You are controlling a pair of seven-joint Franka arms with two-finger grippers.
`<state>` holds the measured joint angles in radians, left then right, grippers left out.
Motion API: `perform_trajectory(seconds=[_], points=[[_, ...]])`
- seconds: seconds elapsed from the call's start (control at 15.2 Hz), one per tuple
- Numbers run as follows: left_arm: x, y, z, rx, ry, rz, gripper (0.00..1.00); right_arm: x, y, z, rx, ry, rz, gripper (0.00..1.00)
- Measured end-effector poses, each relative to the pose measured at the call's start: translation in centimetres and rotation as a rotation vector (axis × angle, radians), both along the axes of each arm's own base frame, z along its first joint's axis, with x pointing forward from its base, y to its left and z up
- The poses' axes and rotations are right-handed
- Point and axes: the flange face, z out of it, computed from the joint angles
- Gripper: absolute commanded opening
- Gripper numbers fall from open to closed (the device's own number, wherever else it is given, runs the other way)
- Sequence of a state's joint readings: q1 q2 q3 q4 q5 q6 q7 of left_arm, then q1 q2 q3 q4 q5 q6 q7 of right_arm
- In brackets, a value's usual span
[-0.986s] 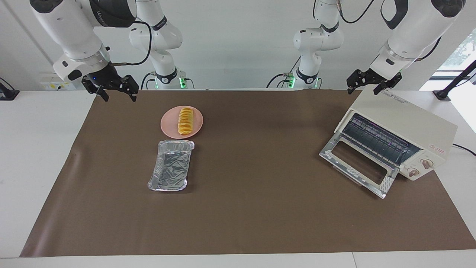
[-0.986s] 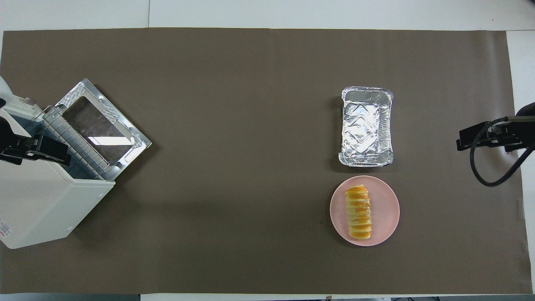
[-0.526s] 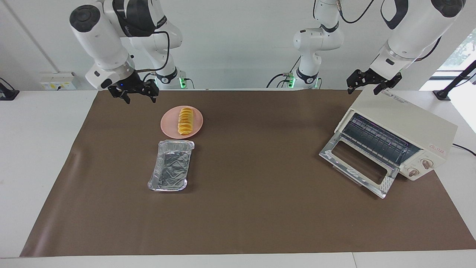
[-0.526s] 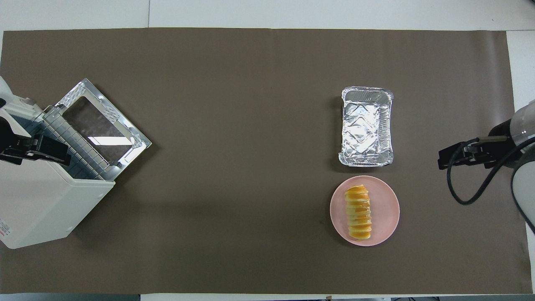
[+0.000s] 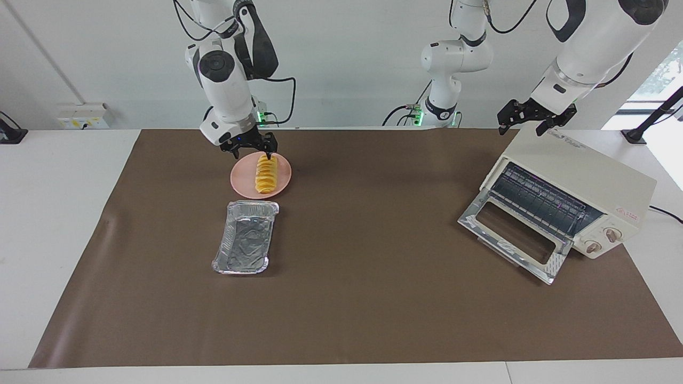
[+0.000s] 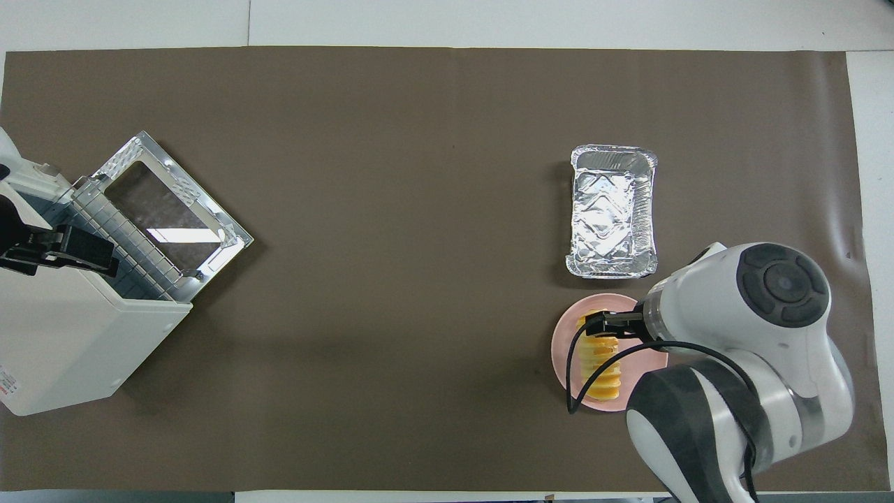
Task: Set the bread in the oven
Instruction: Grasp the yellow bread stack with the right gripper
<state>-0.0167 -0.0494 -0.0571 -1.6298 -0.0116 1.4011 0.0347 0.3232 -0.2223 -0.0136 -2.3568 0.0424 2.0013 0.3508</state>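
Observation:
The bread (image 5: 264, 174) lies on a round pink plate (image 5: 241, 180) toward the right arm's end of the table. My right gripper (image 5: 251, 153) is open and empty, still well above the bread's end nearer the foil tray. In the overhead view the right arm covers part of the bread (image 6: 602, 365) and the plate (image 6: 562, 344). The oven (image 5: 579, 178) stands at the left arm's end with its glass door (image 5: 512, 241) dropped open. My left gripper (image 5: 520, 127) waits open over the oven's top.
A crinkled silver foil tray (image 5: 245, 238) lies just farther from the robots than the plate; it also shows in the overhead view (image 6: 613, 211). A brown mat (image 5: 373, 277) covers the table. The oven's rack (image 6: 122, 244) shows in the overhead view.
My right arm has swung in from the table's edge to over the plate and come partway down toward the bread. The left arm, bread, tray and oven have not moved.

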Motion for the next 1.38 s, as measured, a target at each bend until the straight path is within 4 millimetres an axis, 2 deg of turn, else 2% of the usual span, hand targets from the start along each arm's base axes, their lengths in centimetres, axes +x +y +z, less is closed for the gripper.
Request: perform_trajectory(seconds=[0.59, 0.85, 1.12, 1.38], points=[[0.0, 0.0, 0.0, 0.0, 0.0, 0.0, 1.0, -2.8, -0.7, -6.7, 0.028, -0.062, -0.031, 1.0], [0.0, 0.0, 0.0, 0.0, 0.0, 0.0, 1.0, -3.3, -0.9, -7.4, 0.026, -0.056, -0.034, 0.96], [0.0, 0.0, 0.0, 0.0, 0.0, 0.0, 1.0, -3.6, -0.9, -7.8, 0.025, -0.05, -0.033, 0.95], [0.0, 0.0, 0.0, 0.0, 0.0, 0.0, 1.0, -3.9, 0.0, -8.3, 0.029, -0.063, -0.01, 0.94]])
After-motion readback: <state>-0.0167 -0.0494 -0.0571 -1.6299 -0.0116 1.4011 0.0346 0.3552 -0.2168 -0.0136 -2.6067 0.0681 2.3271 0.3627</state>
